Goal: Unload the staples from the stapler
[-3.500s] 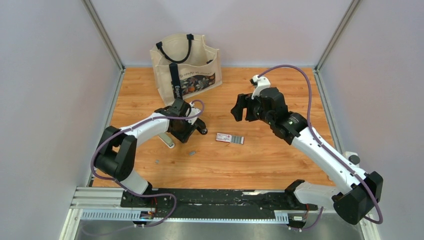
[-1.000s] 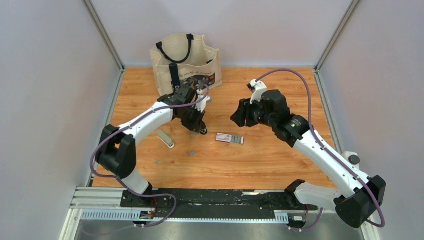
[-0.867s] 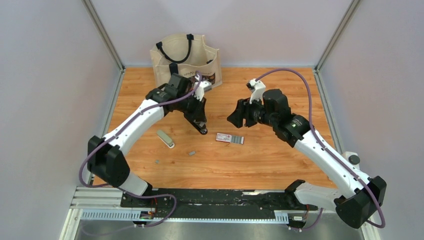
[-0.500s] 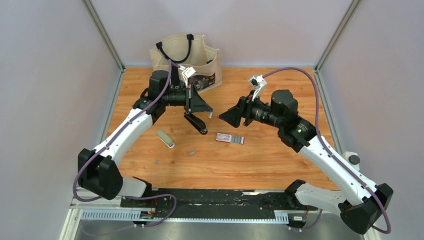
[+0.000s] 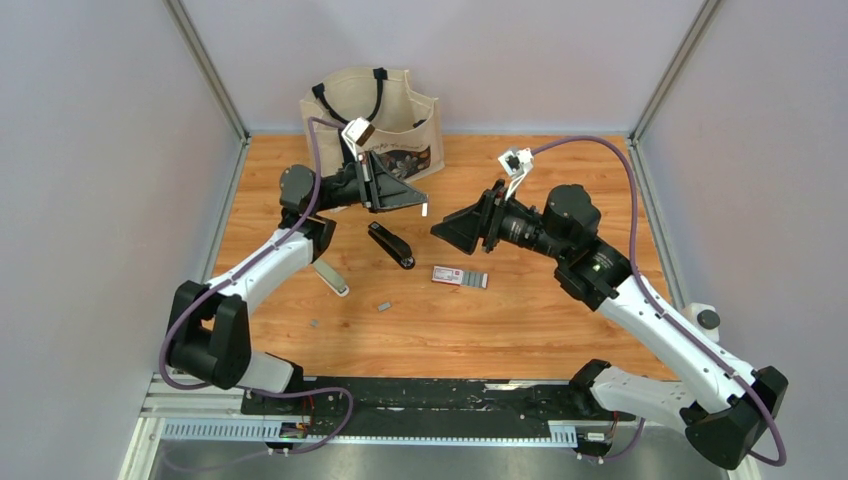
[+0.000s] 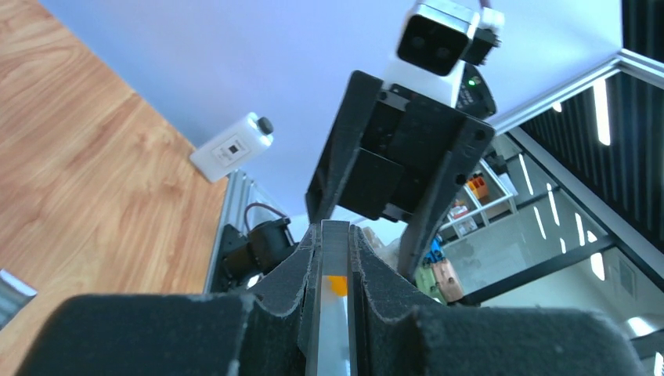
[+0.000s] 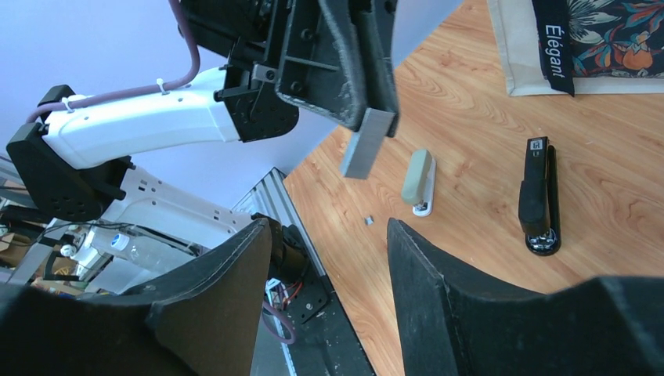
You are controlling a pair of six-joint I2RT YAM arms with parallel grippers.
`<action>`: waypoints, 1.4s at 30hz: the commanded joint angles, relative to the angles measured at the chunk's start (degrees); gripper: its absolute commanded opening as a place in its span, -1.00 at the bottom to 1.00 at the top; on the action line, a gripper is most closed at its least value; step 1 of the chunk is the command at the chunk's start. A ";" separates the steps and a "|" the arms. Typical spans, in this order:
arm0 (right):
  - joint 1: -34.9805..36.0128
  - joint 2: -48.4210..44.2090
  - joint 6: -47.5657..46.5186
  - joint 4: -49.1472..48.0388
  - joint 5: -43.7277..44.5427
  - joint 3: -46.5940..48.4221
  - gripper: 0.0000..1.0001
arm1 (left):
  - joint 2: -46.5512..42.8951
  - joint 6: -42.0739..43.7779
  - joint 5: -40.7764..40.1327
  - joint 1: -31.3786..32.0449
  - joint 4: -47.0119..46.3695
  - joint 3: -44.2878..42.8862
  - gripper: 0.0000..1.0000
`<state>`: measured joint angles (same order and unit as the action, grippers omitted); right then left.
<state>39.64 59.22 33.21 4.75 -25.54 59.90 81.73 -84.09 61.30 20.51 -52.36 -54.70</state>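
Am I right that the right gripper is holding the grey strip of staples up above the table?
Not quite: the left gripper holds the strip of staples up above the table. The right gripper is open and empty, as the right wrist view shows.

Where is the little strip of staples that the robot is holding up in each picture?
Top view: the strip of staples is just above the middle, at the tip of the left fingers.
Left wrist view: bottom middle, pinched between the two fingers.
Right wrist view: upper middle, sticking out below the fingers.
Shared landmark: the left fingers pinching it show in all three.
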 commanded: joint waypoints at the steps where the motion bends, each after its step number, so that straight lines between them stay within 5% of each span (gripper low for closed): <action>1: 0.26 0.54 1.77 -4.14 2.07 0.66 0.16 | -2.81 -6.08 0.14 -0.12 -11.63 1.43 -0.70; 17: 0.26 5.73 6.16 -12.13 0.32 2.68 0.03 | -4.48 -2.92 1.11 -0.12 -8.02 2.40 -0.71; 42: 0.97 6.08 7.48 -12.93 1.02 0.75 -0.57 | -4.39 0.60 0.67 -0.39 -4.51 1.96 -0.73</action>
<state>40.27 66.83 40.77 -6.35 -24.93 60.42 78.98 -85.32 61.65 20.40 -56.49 -52.10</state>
